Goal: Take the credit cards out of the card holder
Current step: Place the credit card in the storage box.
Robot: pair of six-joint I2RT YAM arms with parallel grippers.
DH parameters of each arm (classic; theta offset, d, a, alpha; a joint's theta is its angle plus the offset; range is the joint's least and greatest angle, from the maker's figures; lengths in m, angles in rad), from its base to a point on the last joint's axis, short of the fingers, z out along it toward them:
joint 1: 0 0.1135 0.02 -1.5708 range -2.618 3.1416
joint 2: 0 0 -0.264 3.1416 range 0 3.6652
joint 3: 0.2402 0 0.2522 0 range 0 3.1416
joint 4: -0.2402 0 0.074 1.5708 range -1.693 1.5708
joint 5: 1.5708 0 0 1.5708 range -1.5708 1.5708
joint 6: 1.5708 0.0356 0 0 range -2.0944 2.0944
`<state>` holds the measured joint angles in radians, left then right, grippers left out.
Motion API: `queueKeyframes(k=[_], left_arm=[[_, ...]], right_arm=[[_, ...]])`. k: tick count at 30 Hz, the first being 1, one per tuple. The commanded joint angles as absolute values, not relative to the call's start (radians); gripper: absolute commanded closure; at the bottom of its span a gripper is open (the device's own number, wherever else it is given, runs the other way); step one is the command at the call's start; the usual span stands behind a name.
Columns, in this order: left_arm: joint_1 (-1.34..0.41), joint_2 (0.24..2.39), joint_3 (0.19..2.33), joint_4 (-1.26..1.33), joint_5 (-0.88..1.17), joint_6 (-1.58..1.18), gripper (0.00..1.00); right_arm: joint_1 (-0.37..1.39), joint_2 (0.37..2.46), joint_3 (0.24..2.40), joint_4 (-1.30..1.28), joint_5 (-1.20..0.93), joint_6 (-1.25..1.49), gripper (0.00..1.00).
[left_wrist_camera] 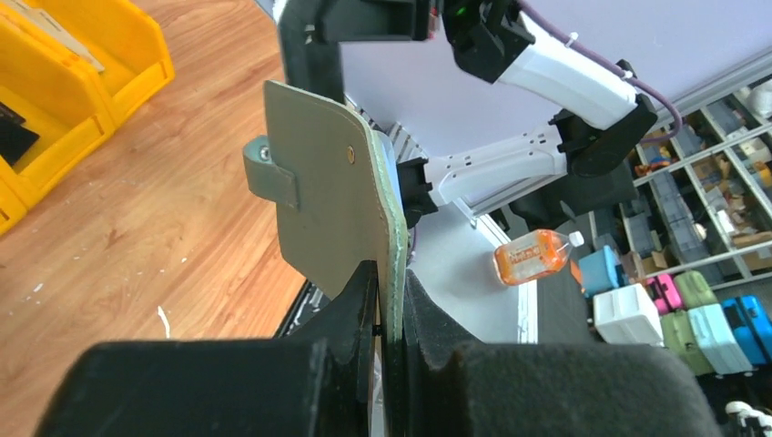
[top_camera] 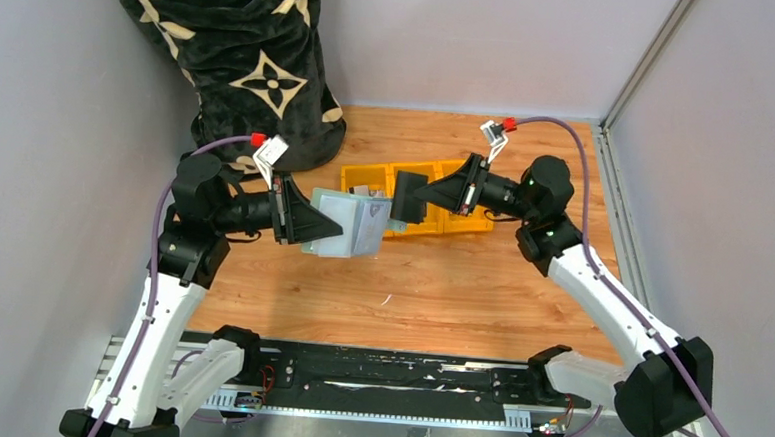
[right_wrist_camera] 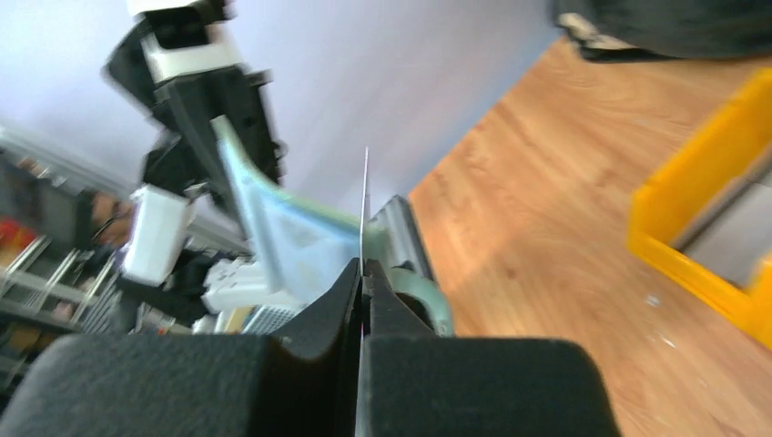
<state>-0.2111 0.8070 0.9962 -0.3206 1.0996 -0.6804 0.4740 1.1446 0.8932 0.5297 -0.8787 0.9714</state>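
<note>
**Card pinched at the edge of the lifted card holder**

Card holder [top_camera: 358, 227] sits in the air above the wooden table [top_camera: 440, 291], roughly midway between the two arms and just in front of the yellow tray [top_camera: 468, 221]. It is upright on its edge, with its pale green outer face turned towards the left wrist camera. Its snap tab [left_wrist_camera: 269, 173] sticks out to the side, unfastened.

The left gripper [left_wrist_camera: 387, 309] has its fingers pressed together on the lower edge of the card holder. The cover stands up out of the narrow gap between them.

The right gripper [right_wrist_camera: 362, 273] reaches in from the opposite side, and its tips are just beside the holder's free edge. Its fingers are squeezed together on a thin card [right_wrist_camera: 366, 196]. The right wrist camera sees the card edge-on, as a fine white line rising from between the pads. The card's far end is free in the air, clear of the holder's pale, bluish inner side.

Behind the left arm, a black cloth with a beige flower pattern [top_camera: 242, 51] is heaped in the back corner of the table, well apart from the holder. In the left wrist view an orange bottle [left_wrist_camera: 533, 259] stands upright on the pale grey surface beyond the table's near edge.
</note>
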Motion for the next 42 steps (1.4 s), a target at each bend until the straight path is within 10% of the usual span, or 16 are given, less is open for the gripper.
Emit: queueKeyframes(k=[1, 9, 31, 42], left_arm=[[-0.216, 0.782, 1.064, -0.427, 1.126, -0.492, 1.00], [-0.216, 0.793, 1.175, -0.783, 1.121, -0.073, 1.00], [-0.216, 0.765, 1.181, -0.796, 1.166, -0.091, 1.00], [-0.216, 0.764, 1.204, -0.798, 1.220, -0.075, 1.00]], right_arm=[[0.396, 1.127, 0.976, 0.048, -0.696, 0.634, 1.00], [0.390, 1.344, 1.117, -0.182, -0.475, 0.400, 1.00], [0.457, 1.906, 1.428, -0.202, -0.325, 0.317, 1.00], [0.479, 1.636, 1.373, -0.160, -0.349, 0.355, 0.44]])
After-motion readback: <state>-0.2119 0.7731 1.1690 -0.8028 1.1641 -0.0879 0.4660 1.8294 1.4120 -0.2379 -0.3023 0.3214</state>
